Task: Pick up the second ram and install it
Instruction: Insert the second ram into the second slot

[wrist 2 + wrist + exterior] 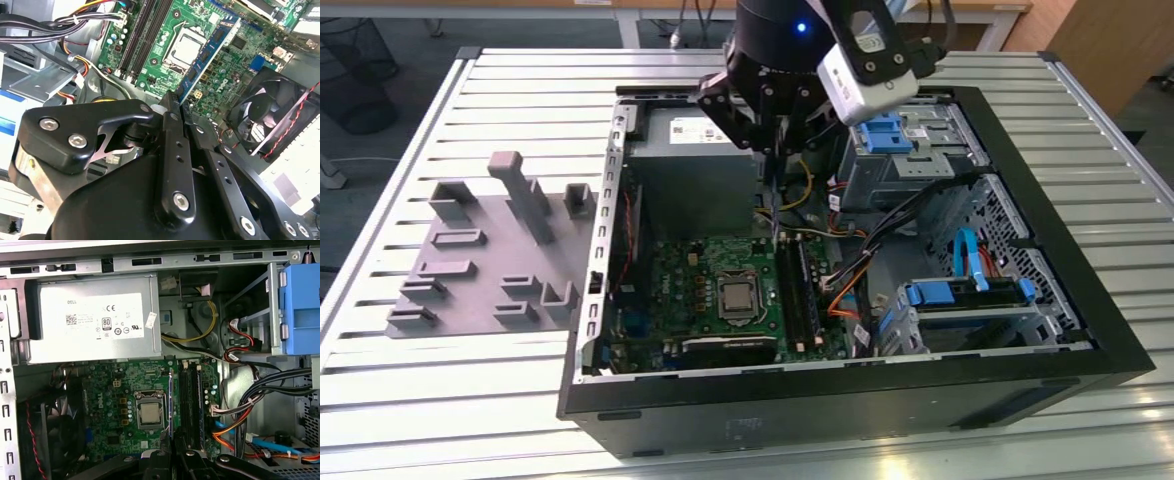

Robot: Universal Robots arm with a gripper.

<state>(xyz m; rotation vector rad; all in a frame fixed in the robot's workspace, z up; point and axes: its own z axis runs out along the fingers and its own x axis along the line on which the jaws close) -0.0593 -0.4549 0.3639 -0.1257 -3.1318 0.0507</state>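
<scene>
Second ram held edge-on over the motherboard slots; not yet seated.

The gripper is clamped on the second ram, a blue stick reaching from the fingertips across the motherboard beside the processor. In the first wrist view the ram stands just beside the black memory slots. Pick-up appears complete; insertion remains. The grey tray on the bench's left side carries no stick.
</scene>
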